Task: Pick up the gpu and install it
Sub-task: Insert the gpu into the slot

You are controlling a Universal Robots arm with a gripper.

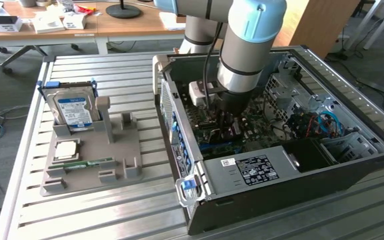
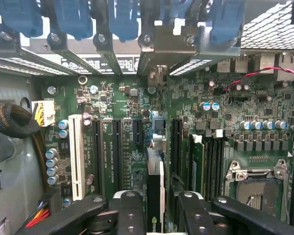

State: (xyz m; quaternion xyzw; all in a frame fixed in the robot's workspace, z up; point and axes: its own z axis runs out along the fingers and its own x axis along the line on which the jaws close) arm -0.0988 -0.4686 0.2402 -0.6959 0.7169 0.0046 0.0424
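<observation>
The gpu [image 2: 155, 183] stands on edge in a motherboard [image 2: 112, 107] slot, its metal bracket end towards the case's rear slot covers. My gripper [image 2: 157, 218] straddles the card's top edge. The left finger [image 2: 130, 215] is close beside the card and the right finger [image 2: 196, 215] stands a little off it, so the jaws are open around it. In the exterior view the gripper [image 1: 223, 119] reaches down inside the open computer case [image 1: 352, 165], over the dark card [image 1: 220, 133].
A grey fixture [image 1: 112, 165] on the exterior view's left holds a blue-labelled hard drive [image 1: 72, 111], a processor chip [image 1: 66, 150] and a memory stick [image 1: 85, 163]. The power supply [image 1: 259, 170] and case walls stand close around the gripper. Blue slot latches [image 2: 122, 17] line the case rear.
</observation>
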